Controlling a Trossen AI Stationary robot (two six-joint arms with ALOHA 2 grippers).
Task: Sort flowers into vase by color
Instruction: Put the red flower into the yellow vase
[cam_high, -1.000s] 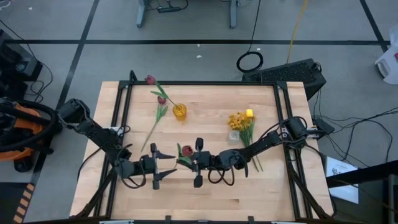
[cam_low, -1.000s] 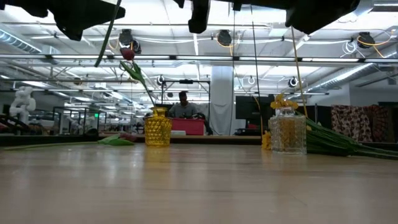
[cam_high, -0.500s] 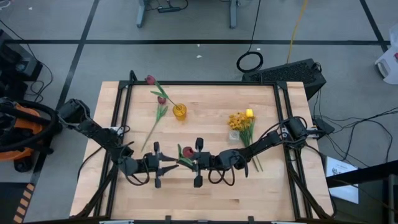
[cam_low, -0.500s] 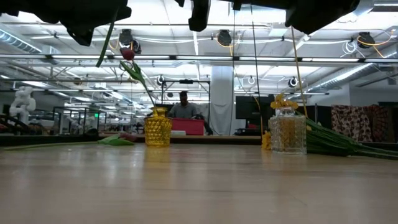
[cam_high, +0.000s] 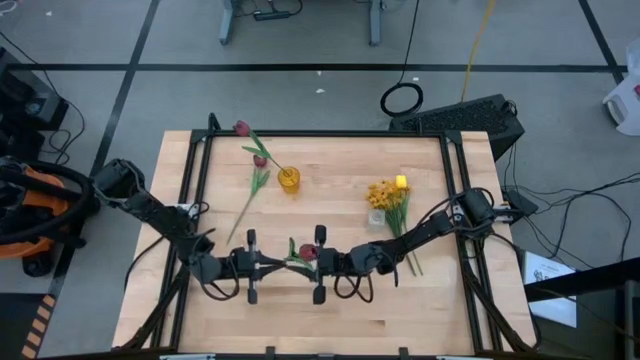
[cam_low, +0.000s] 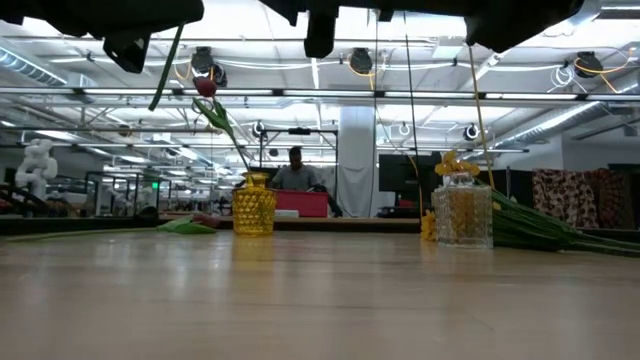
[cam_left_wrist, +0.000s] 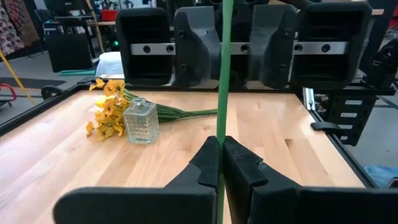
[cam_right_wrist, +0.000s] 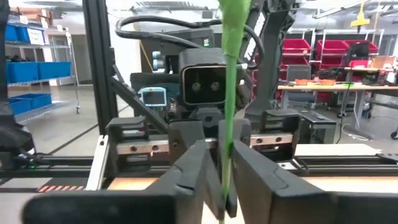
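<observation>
A dark-red tulip on a green stem hangs upright between my two grippers above the table's near middle. Its lower stem end is clear of the table. My left gripper is shut on the stem. My right gripper faces it, with its fingers slightly apart on either side of the stem. The amber vase holds one red tulip by its stem. Another red tulip lies on the table. Yellow flowers lie by the clear vase. My left gripper pinches the tulip's stem between its two fingers, below the flower head. The fingers come level from the table's left and lie across the stem. The tulip stands nearly upright in the hold and is lifted clear of the table.
The yellow flowers' long stems run toward the near right, under my right arm. The lying tulip's stem reaches toward my left arm. Black rails frame the table top. A person sits in the room beyond.
My left gripper has shut on the tulip's stem without moving away. The tulip's head has shifted a little toward my right gripper and the near edge. Both arms have kept their places.
</observation>
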